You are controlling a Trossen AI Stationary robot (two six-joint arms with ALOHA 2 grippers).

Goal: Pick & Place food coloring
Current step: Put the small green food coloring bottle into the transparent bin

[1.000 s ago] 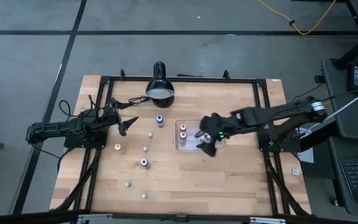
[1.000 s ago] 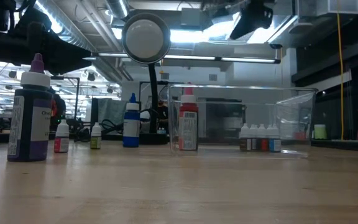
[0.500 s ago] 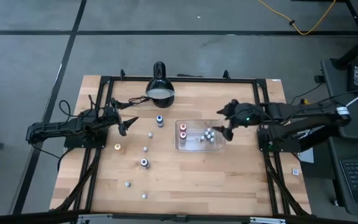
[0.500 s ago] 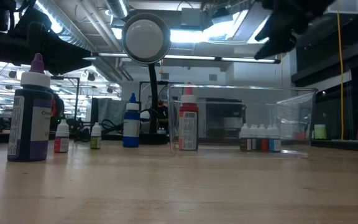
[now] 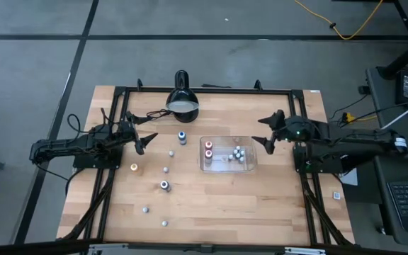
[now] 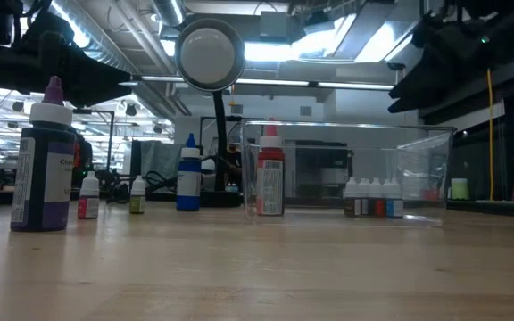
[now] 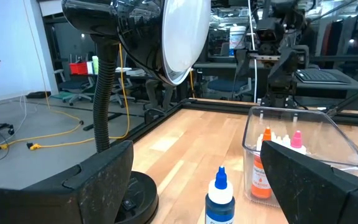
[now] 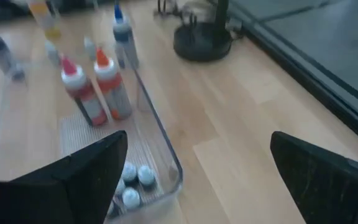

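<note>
Right of the clear tray (image 5: 228, 167) | right gripper (image 5: 267, 132) empty, fingers spread | left gripper (image 5: 146, 141) spread, waiting | step: between picks | next: fetch loose food coloring bottles (image 5: 164, 185) left of tray.

The high view looks straight down on the whole counter (image 5: 211, 198). The low view sits at counter-top height, facing level across it. Both wrist views look close over the surface, sharing the clear tray (image 7: 334, 140) and desk lamp (image 7: 148, 37).

partial label text "Ch" on purple-capped dark bottle (image 6: 45, 169), rest unreadable
</note>
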